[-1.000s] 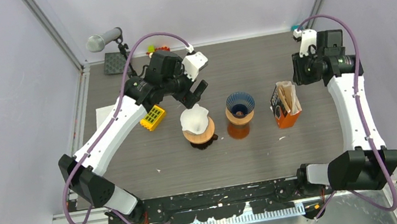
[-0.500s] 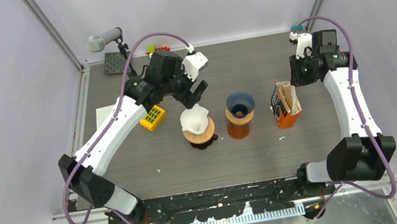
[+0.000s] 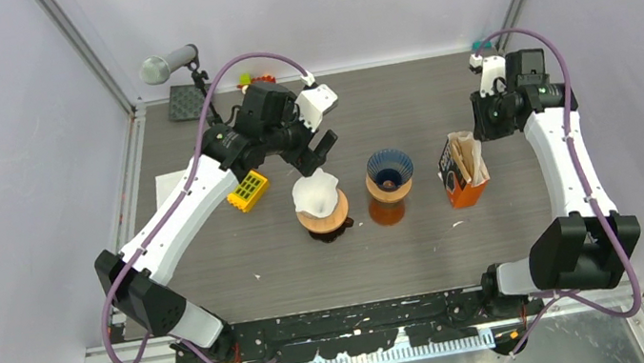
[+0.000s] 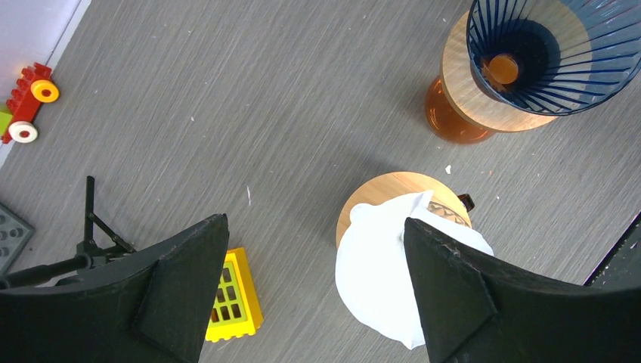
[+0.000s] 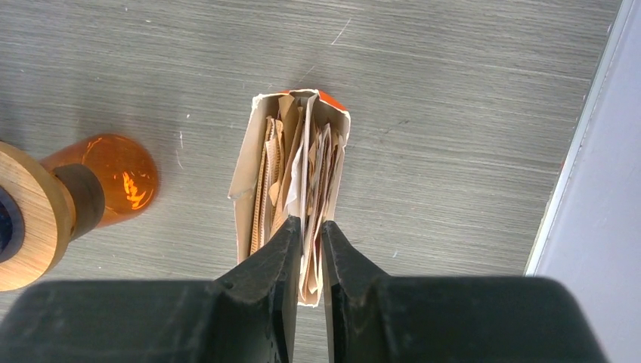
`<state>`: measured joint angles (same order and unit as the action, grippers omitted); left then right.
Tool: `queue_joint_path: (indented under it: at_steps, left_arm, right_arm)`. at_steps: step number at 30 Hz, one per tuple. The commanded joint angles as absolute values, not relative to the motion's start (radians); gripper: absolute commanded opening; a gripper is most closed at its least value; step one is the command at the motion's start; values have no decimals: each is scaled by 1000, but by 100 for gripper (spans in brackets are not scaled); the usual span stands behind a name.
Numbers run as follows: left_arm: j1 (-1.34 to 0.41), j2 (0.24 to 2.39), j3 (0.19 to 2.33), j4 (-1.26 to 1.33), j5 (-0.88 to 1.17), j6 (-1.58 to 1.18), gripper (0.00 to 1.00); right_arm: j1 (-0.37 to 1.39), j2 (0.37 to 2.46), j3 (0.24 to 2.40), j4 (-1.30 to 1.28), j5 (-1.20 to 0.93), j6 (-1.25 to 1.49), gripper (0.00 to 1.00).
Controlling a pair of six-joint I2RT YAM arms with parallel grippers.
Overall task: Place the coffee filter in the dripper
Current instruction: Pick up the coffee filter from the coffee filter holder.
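Top external view: the table (image 3: 425, 253) has a broad open strip along its near edge at 6 o'clock and another at 12 o'clock between the two arms, and the working things stand in a row across the middle. The blue dripper (image 3: 390, 171) sits on an amber carafe (image 3: 387, 213) near the centre. At its 9 o'clock, close but apart, the white coffee filter (image 3: 315, 192) lies crumpled on a wooden collar (image 3: 325, 222). At its 3 o'clock stands the filter box (image 3: 464, 175), with bare tabletop between it and the side wall (image 5: 605, 227). A yellow block (image 3: 248, 191) lies at the filter's 10 o'clock, beside the left forearm. The left arm stretches from its base toward 1 o'clock, wrist bent downward. The left gripper (image 4: 314, 227) hangs above the filter with its jaws spread wide and nothing between them. The right arm runs up the right side toward 12 o'clock, wrist turned inward. The right gripper (image 5: 308, 225) points down over the box's open top, its jaws drawn to a thin slit, and no paper looks pinched in them.
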<state>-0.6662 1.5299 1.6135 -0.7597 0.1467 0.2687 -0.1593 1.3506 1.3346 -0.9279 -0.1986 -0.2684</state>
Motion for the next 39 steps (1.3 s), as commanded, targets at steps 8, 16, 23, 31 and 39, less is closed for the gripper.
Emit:
queue_joint_path:
  at_steps: [8,16,23,31,39]
  left_arm:
    - [-662,1532,1628,-747,169,271,88]
    - [-662,1532,1629,-750,168,272,88]
    - [-662,1531,1640,-756,164,275,88]
    - [-662,1528,1648,-757,165,275,88]
    - [-662,1533,1683,-761,159,267,88]
  right_arm:
    - [-165,1359,1302,-908,-186,-292,18]
    - [-168,1356,1351,-936,-219,-285,2]
    - [-173,1299,1430,-971,-185,-284,1]
    - [-173,1266,1464,-998,-138,-297,1]
    - [-173,1263,1632,-1050,-135,-301,0]
